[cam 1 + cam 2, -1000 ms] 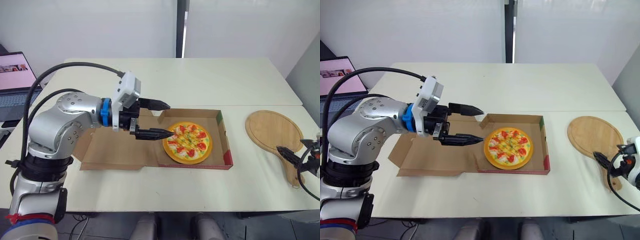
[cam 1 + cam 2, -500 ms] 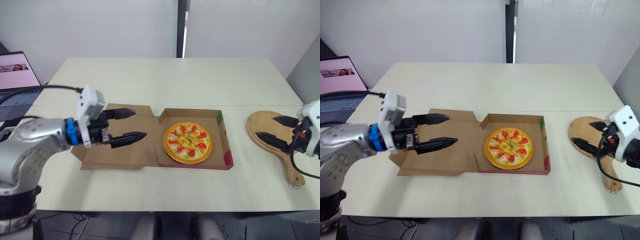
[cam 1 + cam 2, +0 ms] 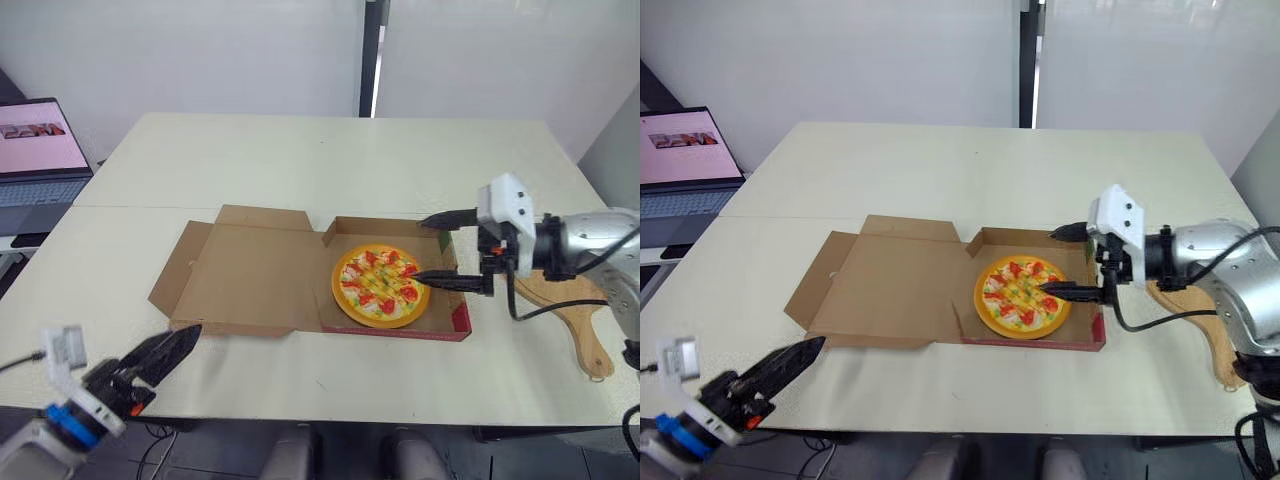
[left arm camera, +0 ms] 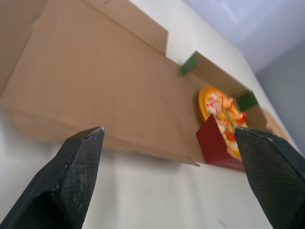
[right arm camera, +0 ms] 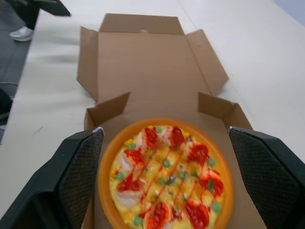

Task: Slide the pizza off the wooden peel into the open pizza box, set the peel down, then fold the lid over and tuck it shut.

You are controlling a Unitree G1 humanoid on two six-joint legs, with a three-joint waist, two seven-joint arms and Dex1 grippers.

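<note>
On the far left, off the bench (image 3: 320, 160), a laptop (image 3: 35, 150) sits open. The left end effector (image 3: 188, 336) has pulled right back in the last second. A second ago it hung over the box beside the pizza; now it hovers low at the near-left edge of the bench, just short of the lid's near corner. Its wrist view shows the fingers spread wide with nothing between them.

The lid (image 3: 250, 275) lies flat and open on the bench to the left of the tray, its side flaps splayed. Nothing rests on it.

The tray of the pizza box (image 3: 400, 326) holds the pizza (image 3: 381, 285), which lies flat inside and fills most of the floor.

The right end effector (image 3: 417, 248) has meanwhile left the peel and swung in from the right. It now reaches over the tray's right wall, with one finger near the far-right corner and the other over the pizza's right edge. It is wide open and empty; whether the lower finger touches the pizza cannot be told.

The wooden peel (image 3: 585, 340) lies bare on the bench at the far right, partly behind the right arm.

By this layout the slide and the set-down look finished. What remains is folding the lid over and tucking it, which the arms appear to be repositioning for.
</note>
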